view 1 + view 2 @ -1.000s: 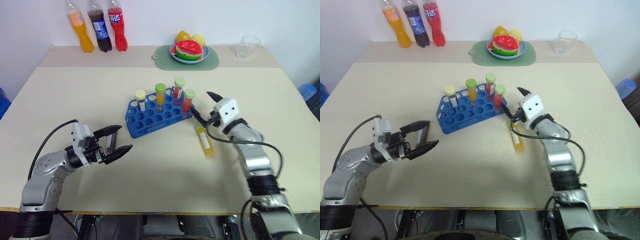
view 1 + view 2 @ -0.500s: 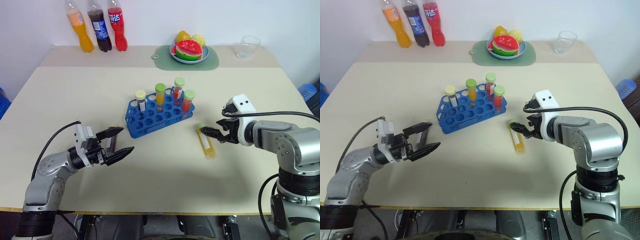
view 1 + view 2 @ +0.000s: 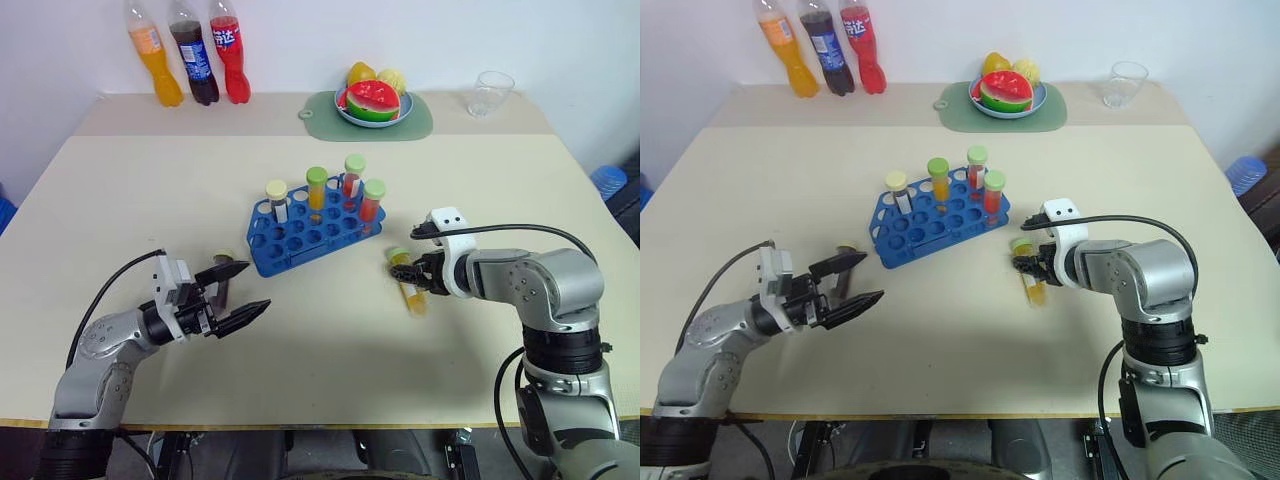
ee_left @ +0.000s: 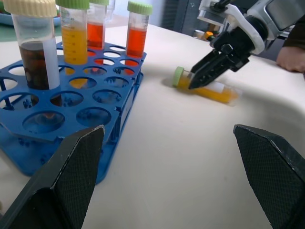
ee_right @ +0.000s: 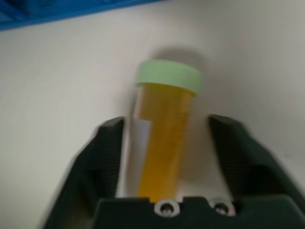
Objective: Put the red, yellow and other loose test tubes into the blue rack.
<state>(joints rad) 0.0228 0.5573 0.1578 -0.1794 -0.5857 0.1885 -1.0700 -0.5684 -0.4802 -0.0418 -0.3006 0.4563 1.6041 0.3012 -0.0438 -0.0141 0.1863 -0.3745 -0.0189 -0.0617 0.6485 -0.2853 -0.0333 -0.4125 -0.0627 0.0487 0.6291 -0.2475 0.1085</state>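
The blue rack (image 3: pixel 300 245) stands mid-table and holds a brown tube (image 3: pixel 277 196), a yellow one (image 3: pixel 317 188) and two red ones (image 3: pixel 373 200). To its right a loose yellow test tube (image 3: pixel 412 297) with a green cap lies on the table. My right gripper (image 3: pixel 408 272) points down at it, open, its fingers (image 5: pixel 107 157) straddling the tube (image 5: pixel 162 124) with gaps on both sides. Just in front of the rack's left end my left gripper (image 3: pixel 250 287) hovers open and holds nothing. Behind its upper finger lies a cream-capped tube (image 3: pixel 222 257), partly hidden.
Three soda bottles (image 3: pixel 190 55) stand at the back left. A fruit plate (image 3: pixel 372 102) on a green mat and a clear glass (image 3: pixel 487 92) stand at the back right. A person's hand (image 4: pixel 290 57) rests beyond the right arm.
My right gripper has swung down and back from beside the rack onto the lying yellow tube, and its fingers have narrowed around it. The left gripper has stayed put.
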